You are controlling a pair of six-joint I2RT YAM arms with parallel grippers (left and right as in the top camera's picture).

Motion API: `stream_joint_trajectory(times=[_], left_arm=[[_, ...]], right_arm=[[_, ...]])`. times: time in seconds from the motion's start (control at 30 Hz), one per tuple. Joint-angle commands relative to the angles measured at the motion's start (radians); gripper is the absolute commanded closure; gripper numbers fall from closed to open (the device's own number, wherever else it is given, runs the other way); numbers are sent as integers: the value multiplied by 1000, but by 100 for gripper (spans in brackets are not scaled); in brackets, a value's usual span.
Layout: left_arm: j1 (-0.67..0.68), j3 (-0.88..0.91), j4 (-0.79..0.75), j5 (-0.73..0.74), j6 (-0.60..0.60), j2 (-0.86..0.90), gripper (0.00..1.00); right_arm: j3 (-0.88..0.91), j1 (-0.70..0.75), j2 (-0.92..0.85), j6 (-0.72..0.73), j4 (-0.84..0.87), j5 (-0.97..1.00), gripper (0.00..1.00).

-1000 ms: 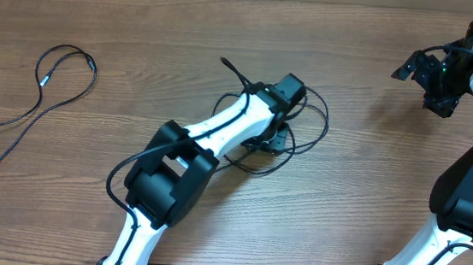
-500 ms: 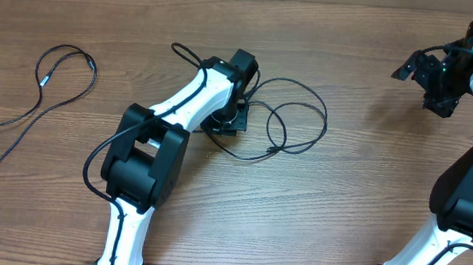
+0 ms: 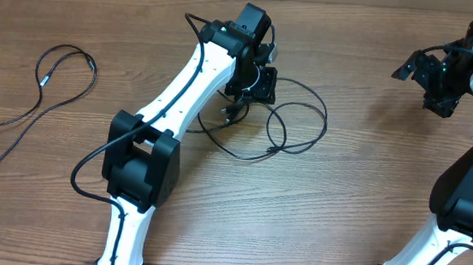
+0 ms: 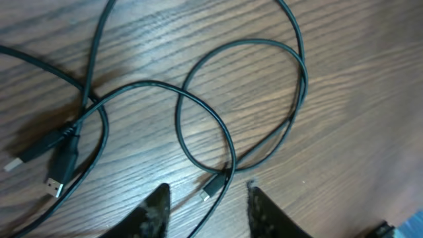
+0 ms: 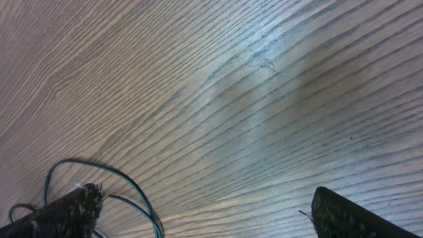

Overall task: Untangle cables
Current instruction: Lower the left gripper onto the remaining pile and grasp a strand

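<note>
Mid-untangling, your left tool [image 4: 206, 198] hangs spread and empty over the knot of thin black cables [image 4: 180, 99] on the wooden desk [image 3: 370, 178]; next, likely, pinch one plug end [image 4: 54, 186].

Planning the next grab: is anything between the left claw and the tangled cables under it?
Nothing visible. The left claw hangs open right above the tangled cables, which lie uncovered on the wooden table. In the left wrist view, one small plug end shows between its fingertips.
</note>
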State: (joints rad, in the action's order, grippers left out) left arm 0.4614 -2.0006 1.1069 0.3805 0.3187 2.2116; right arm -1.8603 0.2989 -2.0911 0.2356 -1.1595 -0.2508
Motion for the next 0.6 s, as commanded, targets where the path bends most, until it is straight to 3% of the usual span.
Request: stream_joint_trajectory(times=[0.0,0.2,0.27,0.33,0.57], left_arm=[[16,-9,20,-97,0,-1,50],[18,-7,48,-271,-1,-1,50],[18,-4,44,-280,0,-1,64],[18,-4,45,-280,0,2,96],[30,-3,60,-291,-1,6,94]], right_arm=[[-11,3,3,3,5,7,0],[-11,3,3,3,5,7,0],[-11,3,3,3,5,7,0],[-11,3,3,3,5,7,0],[-11,3,3,3,5,7,0]])
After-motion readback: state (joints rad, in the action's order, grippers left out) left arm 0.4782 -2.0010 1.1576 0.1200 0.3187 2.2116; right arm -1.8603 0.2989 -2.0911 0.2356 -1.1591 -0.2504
